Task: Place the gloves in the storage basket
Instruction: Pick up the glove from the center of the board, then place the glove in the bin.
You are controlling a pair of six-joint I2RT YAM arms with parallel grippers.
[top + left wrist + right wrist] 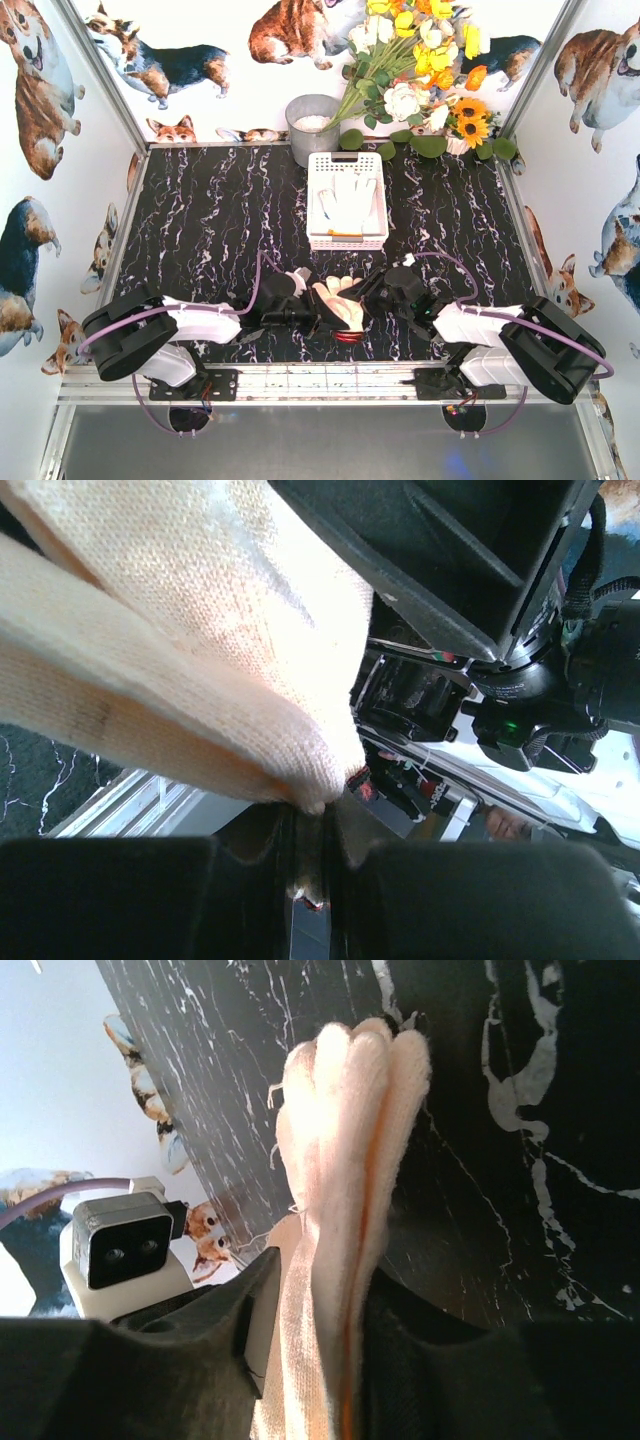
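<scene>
Cream glove (338, 298) held up between both arms, near front edge of table (220, 220), clear of marble top. Left gripper (318, 825) pressed tight, pinching thin fold of knit at one end. Right gripper (320, 1290) has glove running between its jaws, knit filling gap and touching both sides (fingertips of glove poke out beyond). Basket (314, 200) sits mid-table, well apart from held glove, white gloves (350, 198) already lying inside. Grey bucket (312, 130) just behind basket, flowers (420, 60) to its right.
</scene>
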